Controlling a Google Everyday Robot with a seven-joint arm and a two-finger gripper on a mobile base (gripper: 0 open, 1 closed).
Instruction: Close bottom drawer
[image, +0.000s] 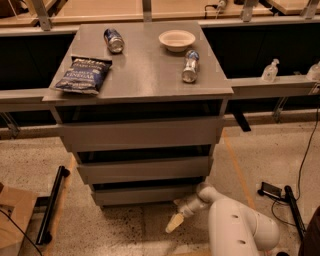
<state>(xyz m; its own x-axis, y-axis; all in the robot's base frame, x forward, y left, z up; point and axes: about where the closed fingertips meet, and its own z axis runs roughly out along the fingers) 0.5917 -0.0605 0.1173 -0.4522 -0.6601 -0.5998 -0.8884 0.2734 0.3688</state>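
The grey cabinet (142, 75) has three flat fronts stacked below its top. The bottom drawer (142, 194) is the lowest grey front, just above the floor, with a dark gap above it. My gripper (176, 221) is low at the front right of the cabinet, just below and in front of the bottom drawer's right end. It points down and left toward the floor. My white arm (240, 225) reaches in from the lower right.
The cabinet top holds a blue chip bag (82, 74), a can (114, 40), a white bowl (176, 40) and a lying bottle (190, 66). A black bar (52, 202) lies on the floor at left, cables and a black device (272, 190) at right.
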